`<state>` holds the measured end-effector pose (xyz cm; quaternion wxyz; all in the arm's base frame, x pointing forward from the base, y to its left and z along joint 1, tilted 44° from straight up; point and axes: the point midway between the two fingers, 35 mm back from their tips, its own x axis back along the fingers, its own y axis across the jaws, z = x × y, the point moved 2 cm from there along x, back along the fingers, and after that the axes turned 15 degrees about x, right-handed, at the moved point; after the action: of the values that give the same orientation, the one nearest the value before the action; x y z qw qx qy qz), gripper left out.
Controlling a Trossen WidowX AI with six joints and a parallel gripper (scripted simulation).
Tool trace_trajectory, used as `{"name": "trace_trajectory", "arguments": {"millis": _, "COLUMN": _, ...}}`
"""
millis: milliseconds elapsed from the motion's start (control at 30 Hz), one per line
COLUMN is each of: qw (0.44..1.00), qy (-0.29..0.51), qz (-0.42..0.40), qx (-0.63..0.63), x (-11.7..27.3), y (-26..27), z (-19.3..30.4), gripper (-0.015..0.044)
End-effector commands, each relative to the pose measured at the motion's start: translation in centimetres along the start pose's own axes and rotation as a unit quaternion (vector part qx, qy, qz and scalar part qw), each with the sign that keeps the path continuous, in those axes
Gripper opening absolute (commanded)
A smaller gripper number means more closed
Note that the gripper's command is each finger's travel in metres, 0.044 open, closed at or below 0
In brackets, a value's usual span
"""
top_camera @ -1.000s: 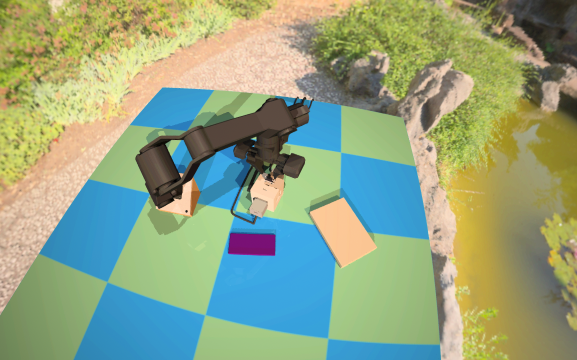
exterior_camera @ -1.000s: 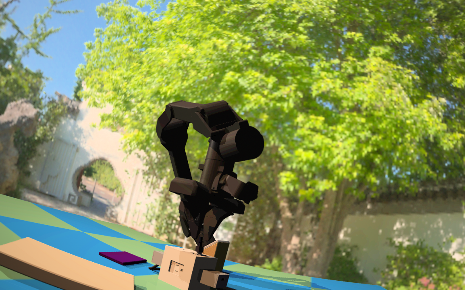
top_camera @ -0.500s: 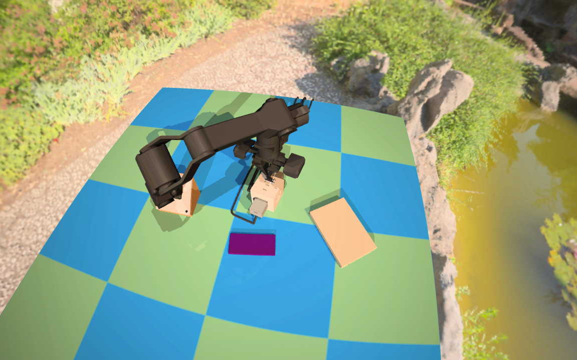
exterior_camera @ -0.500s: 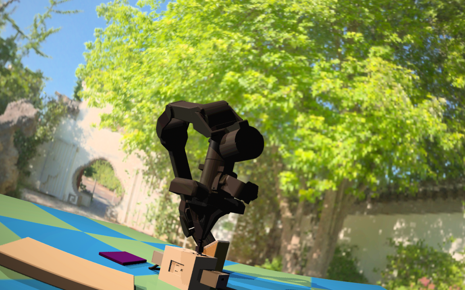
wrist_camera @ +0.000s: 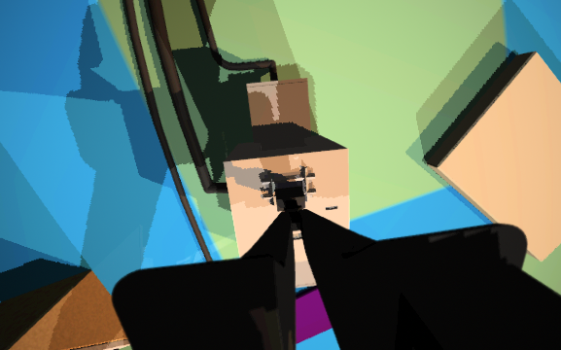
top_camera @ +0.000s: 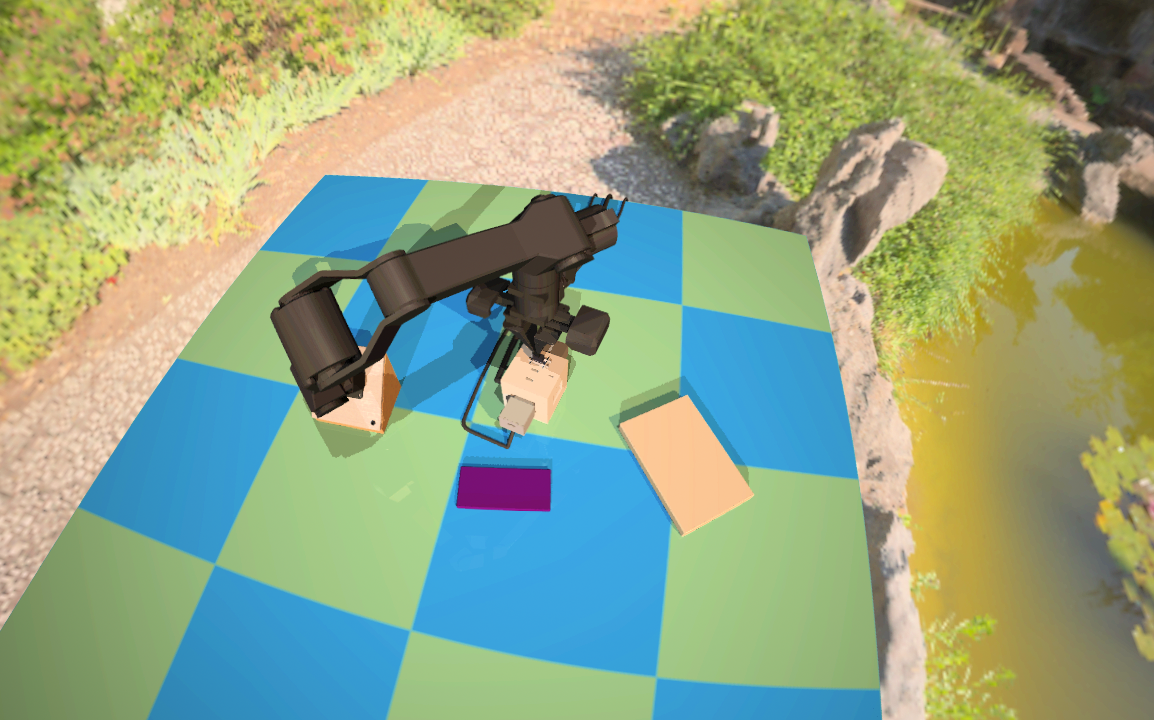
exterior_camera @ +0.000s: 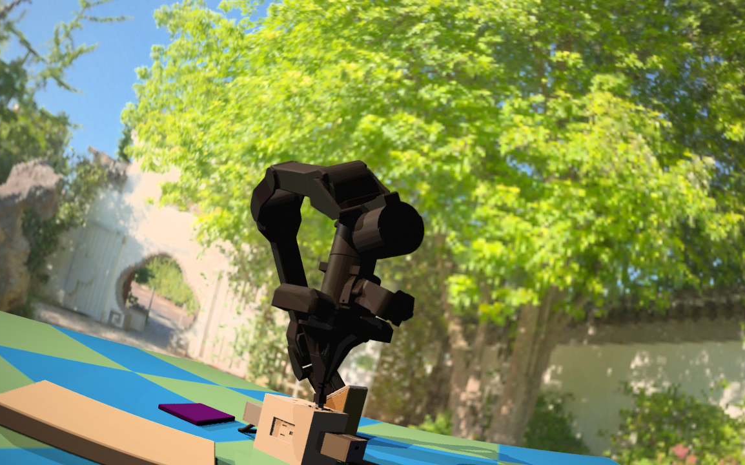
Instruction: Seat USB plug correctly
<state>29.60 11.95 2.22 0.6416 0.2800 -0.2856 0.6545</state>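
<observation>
The power cube is a beige block on the checkered table. The black USB plug stands upright out of the socket on its top; how deep it sits is hard to tell. My gripper is over the cube, pointing down, its fingertips shut on the plug. The fingers hide part of the plug and the near part of the cube's top in the wrist view.
Box-shaped adapters stick out of the cube's sides. Black cables run beside it. A purple block, a large beige block and the beige pedestal under my arm's base stand around.
</observation>
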Motion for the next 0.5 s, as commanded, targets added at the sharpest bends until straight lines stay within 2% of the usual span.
{"name": "trace_trajectory", "arguments": {"millis": 0, "qw": 1.000, "qy": -0.001, "qz": 0.000, "qx": -0.003, "x": 0.36, "y": -0.08, "z": 0.00, "gripper": 0.0000}}
{"name": "trace_trajectory", "arguments": {"millis": 467, "qw": 1.000, "qy": -0.002, "qz": 0.000, "qx": -0.003, "x": 1.29, "y": -0.07, "z": -0.01, "gripper": 0.0000}}
